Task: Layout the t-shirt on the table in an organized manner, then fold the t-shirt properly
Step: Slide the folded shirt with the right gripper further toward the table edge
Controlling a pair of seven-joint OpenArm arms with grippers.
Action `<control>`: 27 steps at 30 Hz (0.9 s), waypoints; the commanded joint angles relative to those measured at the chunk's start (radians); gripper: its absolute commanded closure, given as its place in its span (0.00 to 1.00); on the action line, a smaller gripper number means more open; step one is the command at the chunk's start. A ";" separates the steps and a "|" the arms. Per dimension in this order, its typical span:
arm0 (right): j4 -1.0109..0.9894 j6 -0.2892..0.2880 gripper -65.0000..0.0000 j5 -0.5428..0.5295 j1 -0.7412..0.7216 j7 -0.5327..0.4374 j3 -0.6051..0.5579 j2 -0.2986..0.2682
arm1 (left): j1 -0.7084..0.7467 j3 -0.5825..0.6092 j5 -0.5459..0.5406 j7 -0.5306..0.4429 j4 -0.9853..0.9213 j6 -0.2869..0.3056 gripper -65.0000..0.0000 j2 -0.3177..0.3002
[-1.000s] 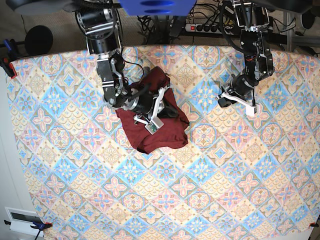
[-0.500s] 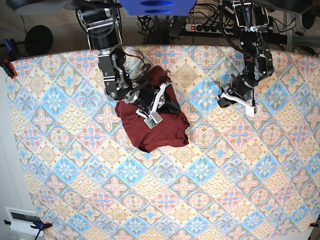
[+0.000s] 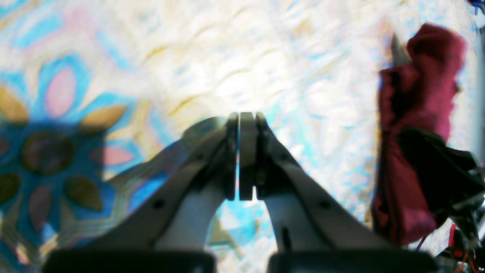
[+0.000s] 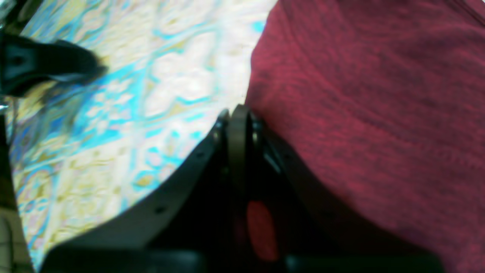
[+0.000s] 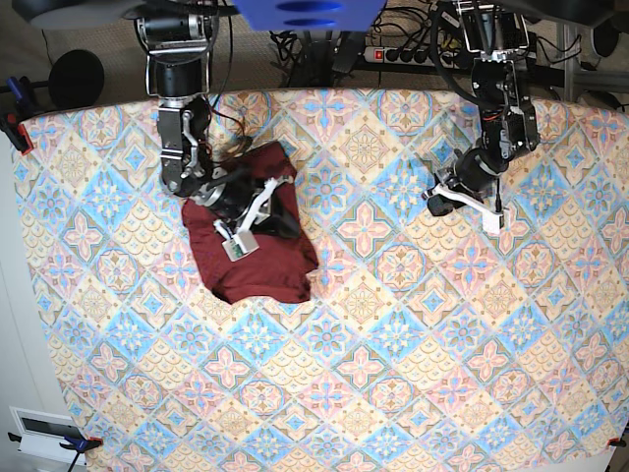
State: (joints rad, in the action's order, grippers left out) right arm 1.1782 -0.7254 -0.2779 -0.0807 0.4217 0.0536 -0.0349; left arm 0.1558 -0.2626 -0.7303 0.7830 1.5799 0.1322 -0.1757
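- T-shirt [image 5: 254, 258]: dark maroon, folded into a compact bundle on the far left part of the table [image 5: 393, 374], as the base view showed it.
- Table: covered in a pastel diamond floral cloth.
- Right gripper [image 5: 257, 208]: lay over the upper part of the t-shirt, jaws pressed together. The wrist view was blurred; fabric lay against the gripper [image 4: 238, 113], possibly pinched, though no fold showed between the jaws.
- Left gripper [image 3: 242, 125]: jaws closed on nothing, hovering above bare cloth, well apart from the t-shirt [image 3: 413, 125].
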 commanded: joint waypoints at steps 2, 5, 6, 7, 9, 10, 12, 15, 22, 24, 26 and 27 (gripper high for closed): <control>0.002 0.034 1.00 0.042 -0.008 0.036 0.027 -0.038 | -0.008 -0.002 -0.012 -0.015 0.040 0.010 1.00 -0.006; -0.022 0.034 1.00 0.042 -0.009 0.030 0.039 -0.067 | -0.011 -0.002 -0.012 0.011 0.047 0.010 1.00 -0.006; -0.037 0.034 1.00 0.042 -0.011 0.029 0.041 -0.087 | -0.011 -0.002 -0.012 0.017 0.047 0.010 1.00 -0.006; -0.048 0.034 1.00 0.042 -0.017 0.026 0.041 -0.110 | -0.009 -0.002 -0.012 0.019 0.053 0.010 1.00 -0.006; -0.071 0.034 1.00 0.042 -0.043 -0.010 0.041 -0.141 | -0.006 -0.002 -0.012 0.020 0.066 0.010 1.00 -0.006; -0.085 0.034 1.00 0.042 -0.051 -0.022 0.041 -0.153 | -0.005 -0.002 -0.012 0.020 0.072 0.010 1.00 -0.006; -0.105 0.034 1.00 0.041 -0.069 -0.034 0.041 -0.178 | 0.006 -0.002 -0.012 0.020 0.080 0.010 1.00 -0.006; -0.103 0.034 1.00 0.041 -0.077 -0.037 0.041 -0.196 | 0.014 -0.002 -0.012 0.020 0.086 0.010 1.00 -0.006; -0.017 0.033 1.00 0.038 -0.075 -0.022 0.041 -0.196 | 0.017 -0.002 -0.012 0.020 0.086 0.010 1.00 -0.008; 0.027 0.033 1.00 0.038 -0.070 0.009 0.041 -0.196 | 0.017 -0.002 -0.012 0.020 0.086 0.010 1.00 -0.008; 0.095 0.033 1.00 0.038 -0.069 0.024 0.041 -0.196 | 0.017 -0.002 -0.012 0.020 0.086 0.010 1.00 -0.008; 0.134 0.033 1.00 0.038 -0.069 0.027 0.041 -0.196 | 0.017 -0.002 -0.012 0.020 0.086 0.010 1.00 -0.008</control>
State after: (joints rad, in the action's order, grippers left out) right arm 1.2907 -0.6876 -0.2123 -0.1200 0.4858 0.0891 -0.2199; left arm 0.1825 -0.2619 -0.7300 0.8162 1.6447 0.1318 -0.1745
